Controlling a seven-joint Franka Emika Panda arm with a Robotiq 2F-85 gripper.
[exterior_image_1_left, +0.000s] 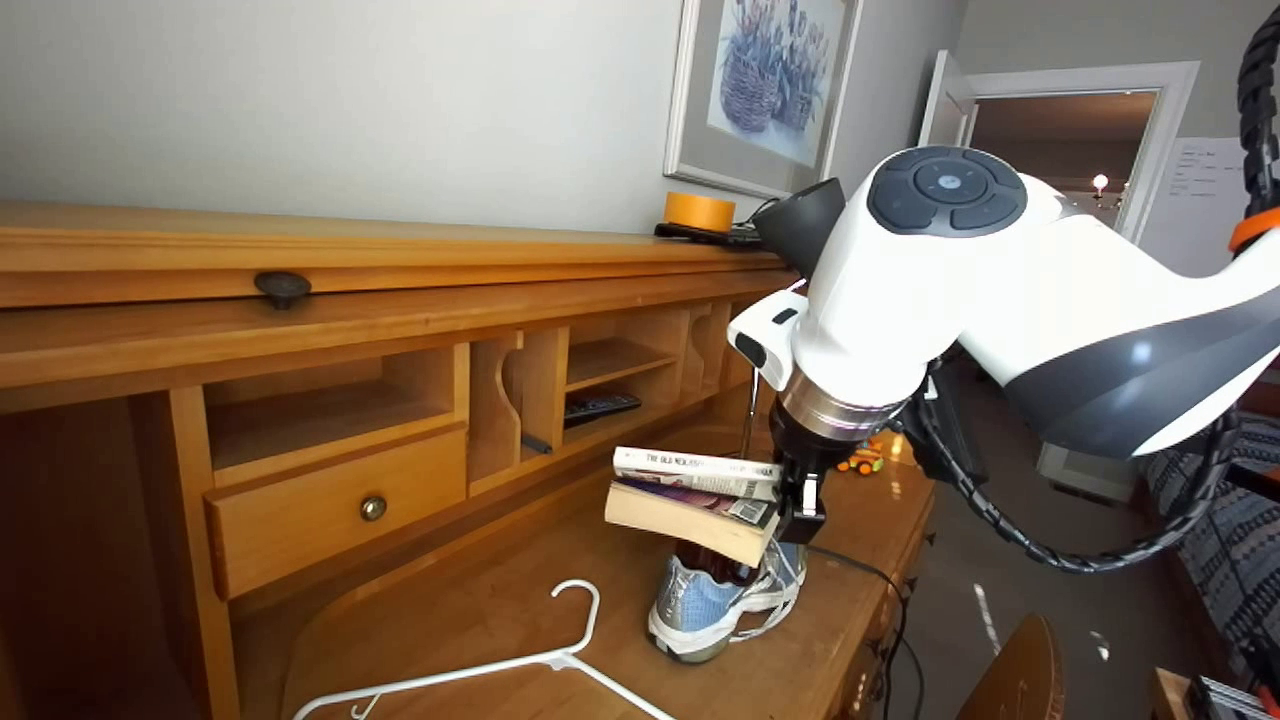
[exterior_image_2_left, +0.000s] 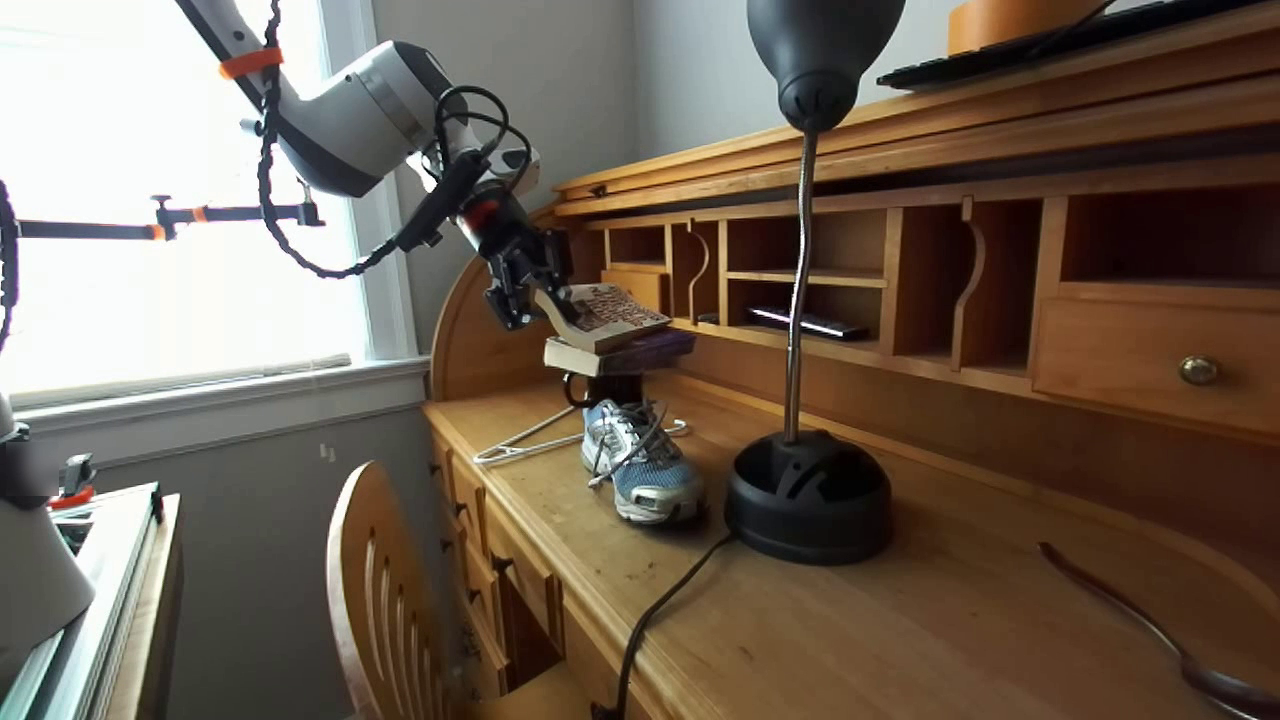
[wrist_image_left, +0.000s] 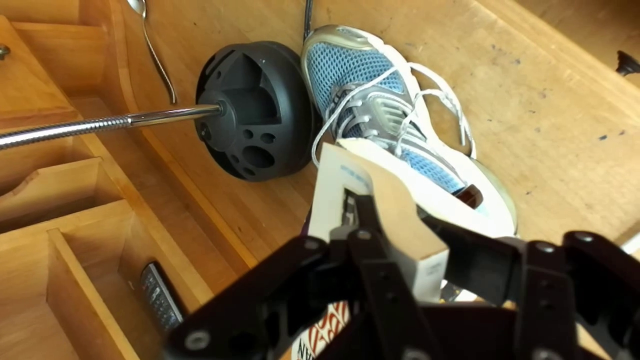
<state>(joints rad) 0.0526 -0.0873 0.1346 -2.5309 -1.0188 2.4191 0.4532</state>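
Note:
My gripper (wrist_image_left: 402, 220) is shut on a paperback (wrist_image_left: 402, 215), one finger on each cover, and its pages bend in a curve. In both exterior views this white-spined book (exterior_image_1_left: 690, 463) rests on a thicker paperback (exterior_image_1_left: 680, 515), tilted at the gripper's side. Beneath them is a dark brown mug (exterior_image_2_left: 615, 388), mostly hidden, its handle showing in an exterior view. A blue and grey running shoe (exterior_image_2_left: 645, 465) with loose white laces is close by. Whether the mug stands inside the shoe or behind it, I cannot tell. The gripper (exterior_image_2_left: 540, 310) comes down on the books from above.
A black desk lamp (exterior_image_2_left: 808, 500) with a tall metal neck stands beside the shoe, its cord running over the desk edge. A white hanger (exterior_image_1_left: 560, 660) and a spoon (exterior_image_2_left: 1120, 610) lie on the desktop. Cubbies hold a remote (exterior_image_1_left: 598, 405). A wooden chair (exterior_image_2_left: 385, 590) stands in front.

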